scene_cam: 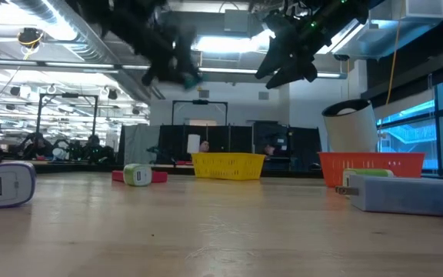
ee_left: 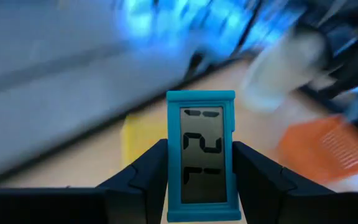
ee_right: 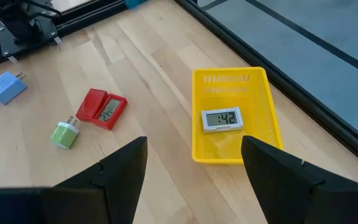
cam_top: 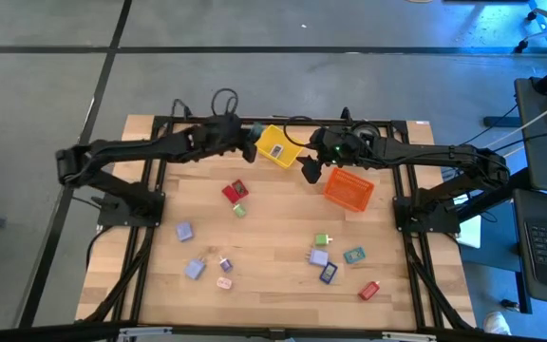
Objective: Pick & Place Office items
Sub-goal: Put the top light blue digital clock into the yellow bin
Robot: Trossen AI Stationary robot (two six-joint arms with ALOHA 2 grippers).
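Note:
My left gripper (cam_top: 248, 150) is shut on a small teal clock (ee_left: 201, 155) with an LCD face, high above the table beside the yellow bin (cam_top: 275, 145). A white clock (ee_right: 221, 118) lies inside that bin. My right gripper (cam_top: 310, 169) hangs open between the yellow bin and the orange bin (cam_top: 348, 188), holding nothing. A red clock (ee_right: 102, 107) and a green adapter (ee_right: 64, 134) lie flat on the wood near the yellow bin. More small office items lie across the near half of the table, among them a lavender block (cam_top: 184, 231) and a teal piece (cam_top: 353, 255). My left gripper pinches the teal clock by its two long side edges (ee_left: 170, 168), one finger on each, over the clock's lower half. The fingers come nearly level from the table's left and run along the clock. The clock is lifted clear (scene_cam: 193, 77), its display toward the wrist camera.
A white round roll (scene_cam: 352, 123) stands behind the orange bin. A black frame rail (cam_top: 160, 171) borders the wooden tabletop. Bare wood shows at the table's middle between the two arms and the scattered pieces.

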